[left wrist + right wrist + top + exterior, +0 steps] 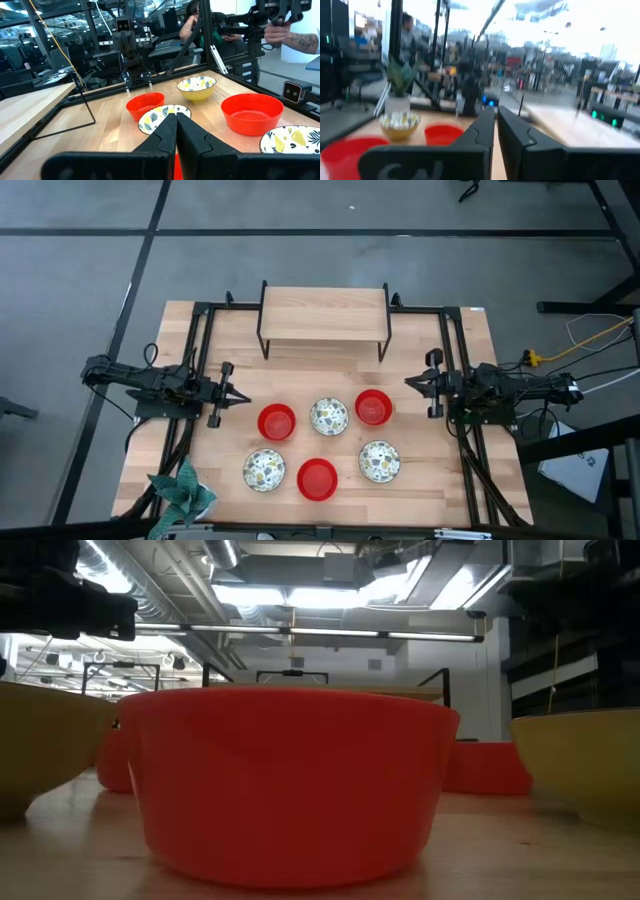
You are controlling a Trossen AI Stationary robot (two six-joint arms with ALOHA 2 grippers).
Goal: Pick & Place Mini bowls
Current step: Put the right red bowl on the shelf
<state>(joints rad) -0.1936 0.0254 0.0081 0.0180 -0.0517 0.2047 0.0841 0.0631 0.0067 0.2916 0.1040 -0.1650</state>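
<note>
Six mini bowls stand on their bases on the wooden table in two rows. The far row is red [277, 421], floral white [328, 416], red [373, 407]. The near row is floral [264, 470], red [318, 479], floral [380, 461]. The low view is filled by the near red bowl [285, 785]. My left gripper [245, 396] is shut and hovers just left of the far-row red bowl [144, 105]. My right gripper [408, 383] is shut and hovers right of the other far-row red bowl. Neither touches a bowl.
A wooden shelf on black wire legs [324, 315] stands at the table's far middle. A teal-green leafy plant [183, 490] sits at the near left corner. Black frame rails [200, 350] run along both sides. A person [295, 35] is beyond the table.
</note>
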